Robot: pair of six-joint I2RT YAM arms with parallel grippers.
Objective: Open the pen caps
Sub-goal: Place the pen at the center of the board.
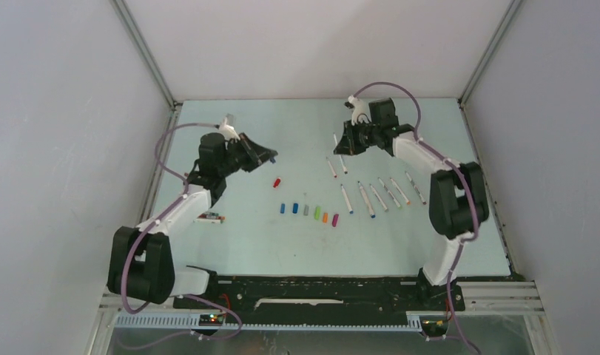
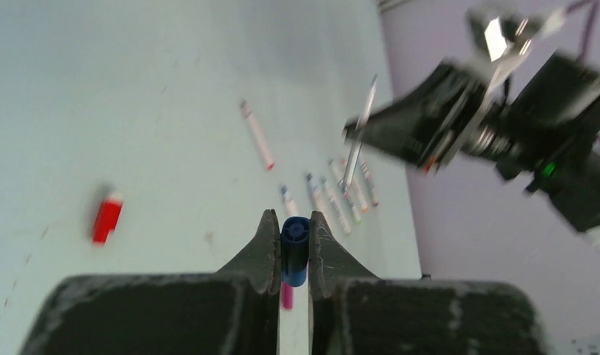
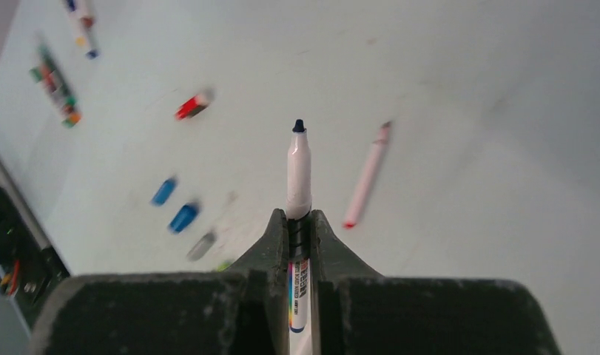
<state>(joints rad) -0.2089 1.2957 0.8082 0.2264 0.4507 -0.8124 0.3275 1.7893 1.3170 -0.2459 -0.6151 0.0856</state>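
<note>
My left gripper (image 1: 267, 157) is shut on a blue pen cap (image 2: 294, 242), held above the table. My right gripper (image 1: 341, 143) is shut on a white pen (image 3: 299, 171) whose dark blue tip is bare; the two grippers are apart. A red cap (image 1: 277, 182) lies alone between them. A row of caps (image 1: 308, 211) in blue, grey, green, orange and magenta lies nearer the front. Several white pens (image 1: 378, 196) lie side by side under the right arm, and one more (image 1: 336, 166) lies behind them.
A small multicoloured object (image 1: 210, 217) lies by the left arm's forearm. Grey enclosure walls with metal posts (image 1: 145, 59) close the table on three sides. The arm bases stand on the black front rail (image 1: 311, 290).
</note>
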